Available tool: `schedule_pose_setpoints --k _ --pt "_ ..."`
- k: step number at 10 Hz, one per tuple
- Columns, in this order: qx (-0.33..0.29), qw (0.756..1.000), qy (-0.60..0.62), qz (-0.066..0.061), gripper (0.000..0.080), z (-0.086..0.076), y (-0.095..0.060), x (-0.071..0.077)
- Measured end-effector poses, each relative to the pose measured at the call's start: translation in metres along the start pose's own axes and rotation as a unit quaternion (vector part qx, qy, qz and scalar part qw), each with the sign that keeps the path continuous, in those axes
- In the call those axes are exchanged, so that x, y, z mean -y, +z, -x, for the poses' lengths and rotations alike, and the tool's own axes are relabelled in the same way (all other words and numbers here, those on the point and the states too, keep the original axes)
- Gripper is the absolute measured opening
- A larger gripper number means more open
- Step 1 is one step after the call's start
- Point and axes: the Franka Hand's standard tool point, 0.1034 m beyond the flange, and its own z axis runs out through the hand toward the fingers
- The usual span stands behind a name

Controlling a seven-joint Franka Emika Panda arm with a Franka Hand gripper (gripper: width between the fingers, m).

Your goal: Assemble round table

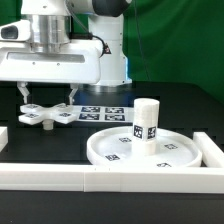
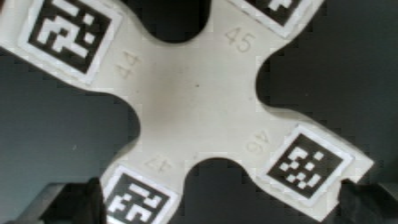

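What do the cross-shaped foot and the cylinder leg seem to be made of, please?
Cross-shaped foot: probably white plastic, matte, with faint moulded numerals beside printed black-and-white tags. Cylinder leg: likely the same white plastic, smooth; finish too small to judge.

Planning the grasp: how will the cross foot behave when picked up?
The foot looks like rigid moulded plastic, so probably stiff and light. Propped on its short central stem, it shouldn't roll. Its smooth faces might slip when gripped.

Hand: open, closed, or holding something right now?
Hand: open, fingers spread just above the cross-shaped foot, holding nothing.
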Motion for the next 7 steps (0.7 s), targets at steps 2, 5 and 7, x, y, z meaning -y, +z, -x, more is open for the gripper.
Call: schedule_pose_setpoints --k 2,5,7 --pt "-0.002 0.998 -0.059 0.006 0.0648 0.0027 0.0048 -0.0008" --pt "-0.002 0.999 -0.054 0.005 0.0648 0.0027 0.0051 -0.0006" --pt "0.0 0.998 -0.057 0.006 0.0648 0.0071 0.0067 -0.0012"
